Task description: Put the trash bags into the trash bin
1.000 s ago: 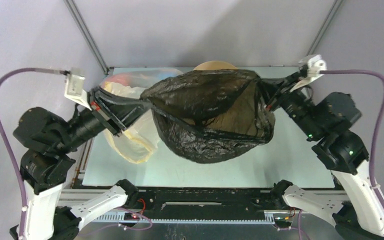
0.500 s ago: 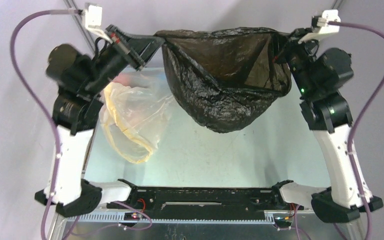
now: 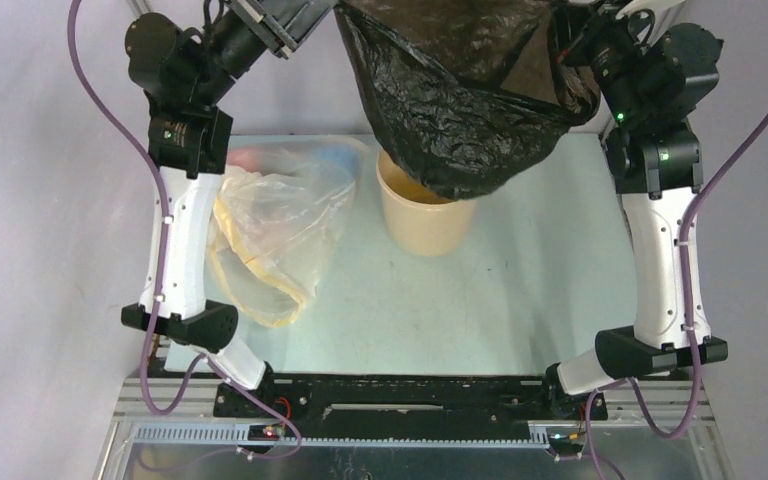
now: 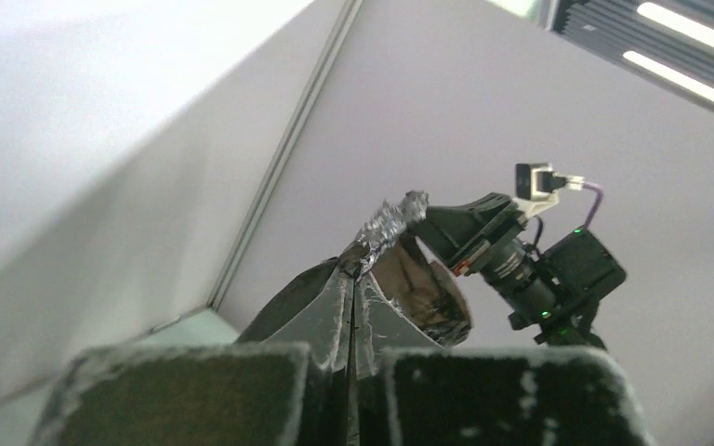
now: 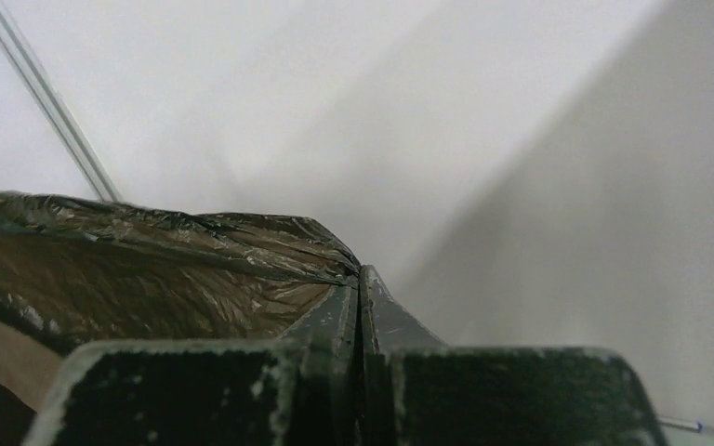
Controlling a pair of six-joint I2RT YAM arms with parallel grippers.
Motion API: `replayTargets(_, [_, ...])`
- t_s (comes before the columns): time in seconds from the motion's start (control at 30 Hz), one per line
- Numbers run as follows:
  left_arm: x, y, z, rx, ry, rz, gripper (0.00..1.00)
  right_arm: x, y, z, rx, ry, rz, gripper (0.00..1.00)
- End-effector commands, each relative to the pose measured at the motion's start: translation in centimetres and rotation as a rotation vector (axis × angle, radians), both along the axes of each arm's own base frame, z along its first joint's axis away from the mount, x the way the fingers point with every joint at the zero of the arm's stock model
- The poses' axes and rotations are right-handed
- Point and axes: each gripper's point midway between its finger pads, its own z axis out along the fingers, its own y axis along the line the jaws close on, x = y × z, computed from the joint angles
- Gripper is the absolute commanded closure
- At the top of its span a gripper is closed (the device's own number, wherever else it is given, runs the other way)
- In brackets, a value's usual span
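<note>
Though hanging over the trash bin [image 3: 425,215], the trash bag [image 3: 460,110] needs lowering in.
Clamped on its rim: left pincer [image 4: 351,279] and right pincer [image 5: 361,279].

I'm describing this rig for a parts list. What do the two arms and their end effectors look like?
The left arm and right arm each have white lower links, black motor housings with small green lights, and a purple cable. The left end effector and right end effector have dark, flat, scuffed fingers.
</note>
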Motion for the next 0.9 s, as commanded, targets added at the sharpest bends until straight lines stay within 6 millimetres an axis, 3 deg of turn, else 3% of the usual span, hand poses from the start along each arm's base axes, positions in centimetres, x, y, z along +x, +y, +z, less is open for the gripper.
replayTargets(0.0, [-3.0, 0.4, 4.2, -0.072, -0.128, -0.088, 1.00, -0.7, 0.2, 2.7, 0.022, -0.066, 0.053, 1.00])
replayTargets(0.23, [0.8, 0.3, 0.1, -0.046, -0.012, -0.084, 1.00, 1.2, 0.6, -1.2, 0.032, 0.023, 0.073, 1.00])
replayTargets(0.47, [1.1, -0.2, -3.0, -0.033, 0.033, -0.123, 1.00, 0.1, 0.7, -2.9, 0.061, 0.038, 0.091, 1.00])
replayTargets(0.87, [-1.4, 0.1, -2.0, -0.048, 0.008, -0.142, 1.00, -1.0, 0.4, -1.6, 0.067, 0.035, 0.094, 1.00])
